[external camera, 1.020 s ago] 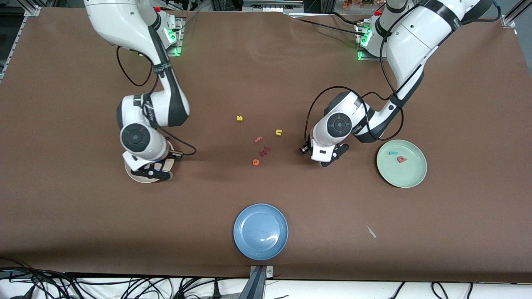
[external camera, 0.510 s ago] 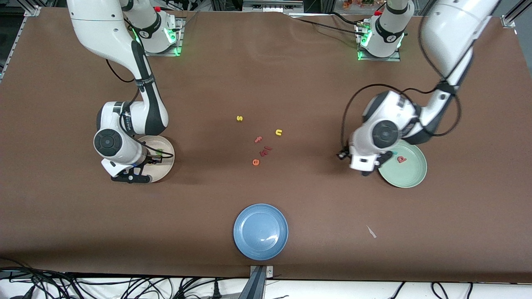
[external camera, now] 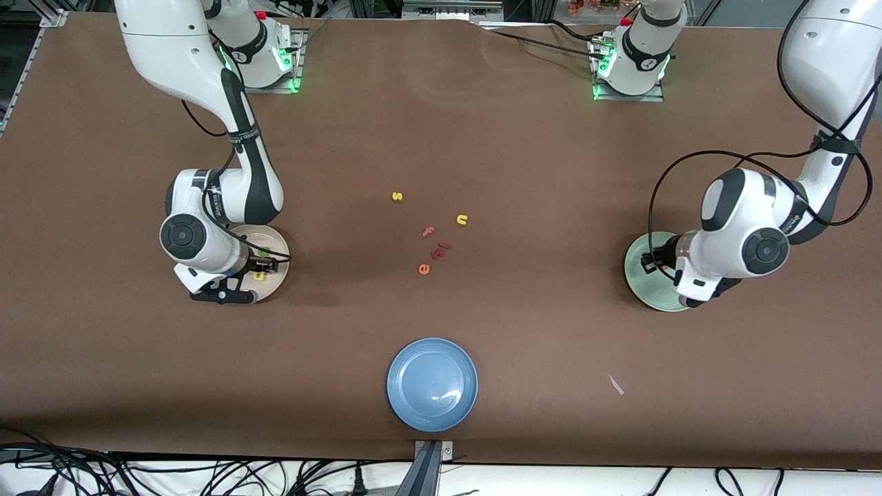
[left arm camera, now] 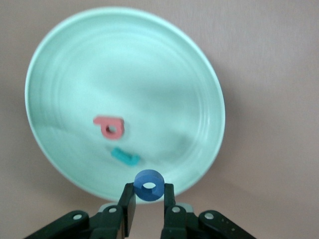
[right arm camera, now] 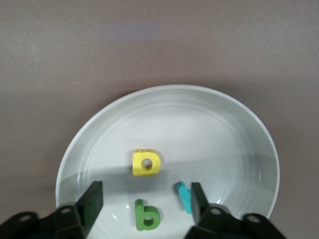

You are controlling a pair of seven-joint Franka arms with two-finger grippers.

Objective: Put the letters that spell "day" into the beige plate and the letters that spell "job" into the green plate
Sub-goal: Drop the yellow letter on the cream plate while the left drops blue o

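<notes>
My left gripper [left arm camera: 148, 188] is shut on the blue "o" [left arm camera: 148, 184] and hangs over the rim of the green plate [left arm camera: 75, 74], which lies at the left arm's end of the table [external camera: 637, 272]. The salmon "b" [left arm camera: 108, 126] and teal "j" [left arm camera: 125, 157] lie in it. My right gripper [right arm camera: 146, 197] stands open just above the beige plate [right arm camera: 209, 129], at the right arm's end [external camera: 274, 248]. In that plate lie the yellow "a" [right arm camera: 146, 163], the green "d" [right arm camera: 147, 215] and the teal "y" [right arm camera: 184, 196]. Nothing is between the right fingers [right arm camera: 92, 199].
Loose letters lie mid-table: a yellow "s" [external camera: 397, 196], a yellow "n" [external camera: 462, 220], a salmon "f" [external camera: 428, 231], an orange "e" [external camera: 424, 269] and a red piece [external camera: 441, 249]. A blue plate [external camera: 432, 384] sits nearest the front camera. A small white scrap [external camera: 615, 384] lies near it.
The left arm carried the blue "o" from mid-table to over the green plate. The right gripper opened, and the yellow "a" now lies in the beige plate.
</notes>
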